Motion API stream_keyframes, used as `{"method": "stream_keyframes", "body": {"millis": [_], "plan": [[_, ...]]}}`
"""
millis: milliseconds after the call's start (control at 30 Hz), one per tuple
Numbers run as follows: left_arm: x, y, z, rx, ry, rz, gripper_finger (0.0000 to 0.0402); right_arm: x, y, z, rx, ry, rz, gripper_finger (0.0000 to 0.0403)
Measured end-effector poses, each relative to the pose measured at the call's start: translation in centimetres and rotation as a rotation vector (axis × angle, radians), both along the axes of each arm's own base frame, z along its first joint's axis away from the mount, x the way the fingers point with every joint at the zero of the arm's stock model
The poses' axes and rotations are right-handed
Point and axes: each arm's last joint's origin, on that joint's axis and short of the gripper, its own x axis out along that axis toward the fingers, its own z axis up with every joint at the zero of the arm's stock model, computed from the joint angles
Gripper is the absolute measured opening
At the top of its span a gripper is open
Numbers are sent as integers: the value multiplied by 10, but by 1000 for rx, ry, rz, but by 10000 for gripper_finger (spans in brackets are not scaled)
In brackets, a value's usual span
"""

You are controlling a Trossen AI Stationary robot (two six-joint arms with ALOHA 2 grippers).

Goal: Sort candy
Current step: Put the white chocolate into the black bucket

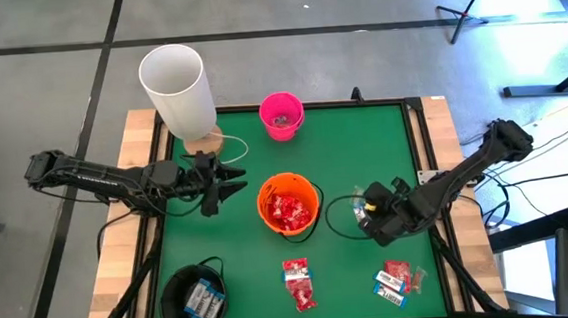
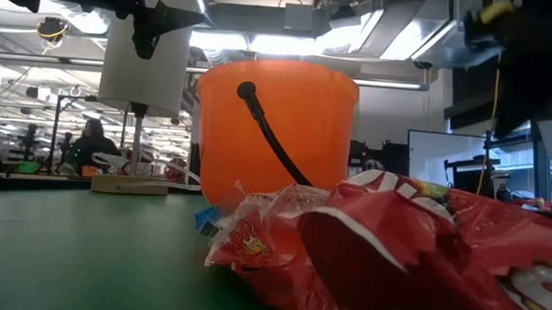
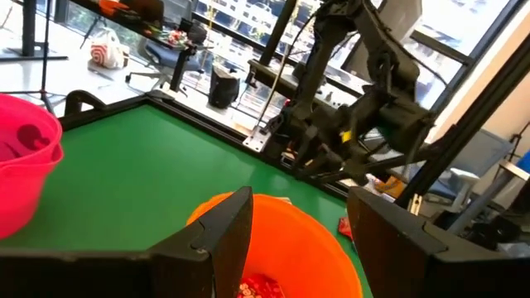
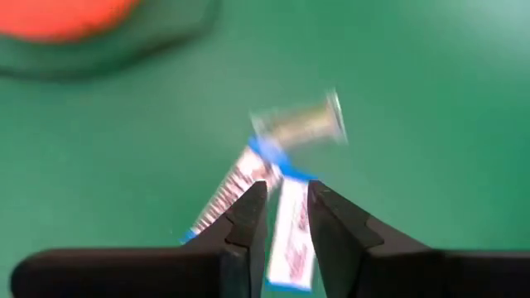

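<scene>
The right claw (image 4: 286,217) hangs over the green desk (image 1: 353,144), to the right of the orange bucket (image 1: 289,205). Its fingers are opening above a white-and-blue bar (image 4: 290,236), which lies on the desk below the tips. A second bar (image 4: 228,192) lies just beside it and a third (image 4: 298,124) a little beyond, both blurred. Whether these touch the first one I cannot tell.

The rest of the candy is spread about. Red packets (image 1: 290,211) fill the orange bucket, bars (image 1: 204,303) lie in the black bucket (image 1: 195,297) at the desk's near left, and two loose heaps wait along the near edge: one (image 1: 298,283) below the orange bucket, one (image 1: 398,279) toward the right corner. The pink bucket (image 1: 281,115) stands at the far side. In the low view a red packet (image 2: 411,252) lies close to the lens.

The left claw (image 1: 227,180) waits just left of the orange bucket, its fingers (image 3: 219,240) released and wide apart above the rim.

The step in hand looks like reaching down to pick up a bar for its bucket. Bars appear to belong in the black one, so the right arm has far to reach, past the orange bucket. Once a bar is gripped, lift straight up first, so the neighbouring bars are not dragged along. Keep the grip firm, since the wrapper is slick and narrow. Pass clear of the waiting left arm, and release only once well over the black bucket's mouth.
</scene>
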Motion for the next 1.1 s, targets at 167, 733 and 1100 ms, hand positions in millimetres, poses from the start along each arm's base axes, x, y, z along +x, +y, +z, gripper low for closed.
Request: {"method": "stream_keyframes", "body": {"millis": [167, 733, 1100], "plan": [[0, 0, 0, 47, 7, -2, 188, -12, -5, -25, 73, 116, -39, 125], [0, 0, -1, 52, 14, -3, 188, -19, -17, -63, 188, 155, -79, 261], [0, -4, -1, 52, 14, -20, 188, -22, -34, -85, 268, 178, -79, 237]]}}
